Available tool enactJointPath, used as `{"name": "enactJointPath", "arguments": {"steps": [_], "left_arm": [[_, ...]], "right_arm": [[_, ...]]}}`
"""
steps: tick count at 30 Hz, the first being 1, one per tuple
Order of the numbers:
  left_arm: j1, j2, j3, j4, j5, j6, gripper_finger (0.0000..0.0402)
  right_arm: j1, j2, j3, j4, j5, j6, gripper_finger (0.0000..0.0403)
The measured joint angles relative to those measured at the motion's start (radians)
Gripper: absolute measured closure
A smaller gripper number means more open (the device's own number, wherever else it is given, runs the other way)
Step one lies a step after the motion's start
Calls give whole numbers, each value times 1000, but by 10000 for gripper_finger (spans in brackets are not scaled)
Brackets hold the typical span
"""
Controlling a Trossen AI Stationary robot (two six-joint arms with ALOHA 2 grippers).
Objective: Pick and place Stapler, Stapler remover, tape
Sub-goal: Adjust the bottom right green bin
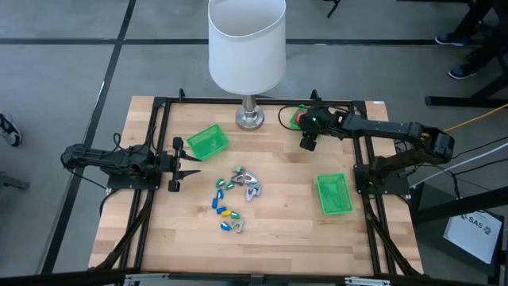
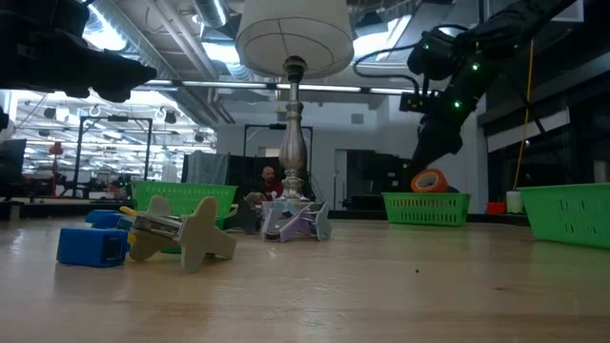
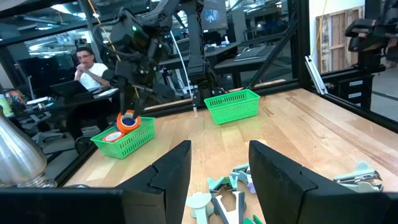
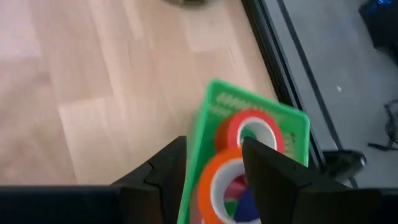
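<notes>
Tape rolls [image 4: 249, 134] lay stacked in the green bin [image 4: 214, 109] at the far right corner of the table [image 1: 286, 238], a red ring and an orange one on top, and the right gripper [image 1: 308, 144] hung just above and beside that bin. Its fingers stood parted with nothing between them in the right wrist view, which suggests a roll had just been let go there, so the bin appeared to serve as the tape's sorting place. The low view showed the orange roll [image 2: 429, 180] poking above the bin's rim.

The left gripper [image 1: 189, 164] waited raised at the table's left side, fingers apart and empty, pointed toward the heap in the middle. That heap held the small blue and yellow staplers [image 1: 225, 213] and the silvery-grey staple removers [image 1: 246, 183], mixed with a few green pieces, all loose on the wood.

Two more green bins stood apart: one [image 1: 208, 142] near the lamp base [image 1: 250, 119], one [image 1: 334, 195] toward the right, probably meant for the other two kinds. Sorting looked partway done, the central heap untouched.
</notes>
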Motion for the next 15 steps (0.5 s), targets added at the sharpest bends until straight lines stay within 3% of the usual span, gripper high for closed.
{"name": "enactJointPath", "arguments": {"steps": [8,15], "left_arm": [[0,0,0,0,0,0,245],[0,0,0,0,0,0,245]], "right_arm": [[16,0,41,-1,-159,47,242],[110,0,41,-6,-269,150,242]]}}
